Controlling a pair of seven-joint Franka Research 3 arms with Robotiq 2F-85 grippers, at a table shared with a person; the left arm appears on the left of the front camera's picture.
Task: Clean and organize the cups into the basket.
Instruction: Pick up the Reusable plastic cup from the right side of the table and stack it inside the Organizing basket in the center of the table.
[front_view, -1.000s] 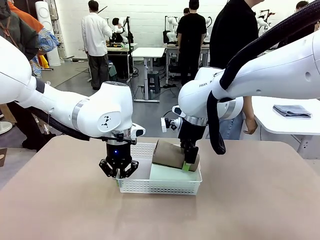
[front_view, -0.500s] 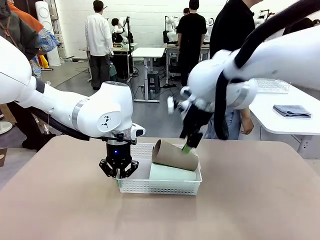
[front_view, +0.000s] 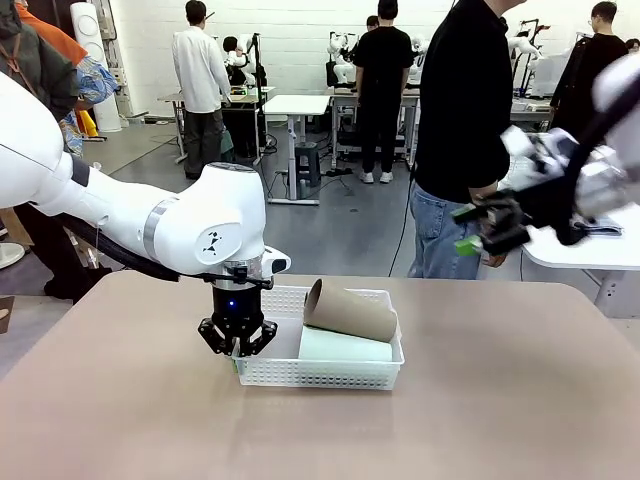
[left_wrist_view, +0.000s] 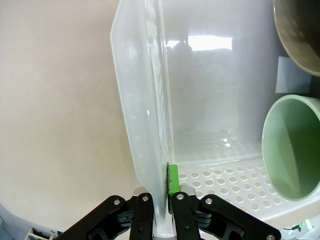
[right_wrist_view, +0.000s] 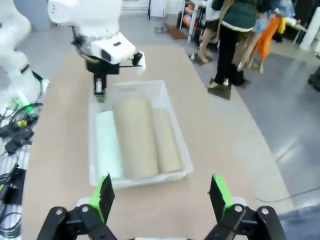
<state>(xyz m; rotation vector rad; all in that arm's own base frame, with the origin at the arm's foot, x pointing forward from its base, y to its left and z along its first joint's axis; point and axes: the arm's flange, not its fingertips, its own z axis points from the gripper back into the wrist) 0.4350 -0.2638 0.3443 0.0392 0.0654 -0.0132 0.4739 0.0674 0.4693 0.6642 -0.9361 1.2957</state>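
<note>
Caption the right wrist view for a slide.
Open right gripper raised off to the side of basket holding three cups; left gripper pinches its end wall.

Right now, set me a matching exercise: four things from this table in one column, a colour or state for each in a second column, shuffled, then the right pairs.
Things:
1. left gripper
2. right gripper
3. top cup
4. cup under it

States or colours:
A. pale mint green, lying in the basket
B. shut on the basket's end wall
C. tan-brown, lying on its side across the other cups
D. open, raised off to the side of the table

Pairs: 1-B, 2-D, 3-C, 4-A
</note>
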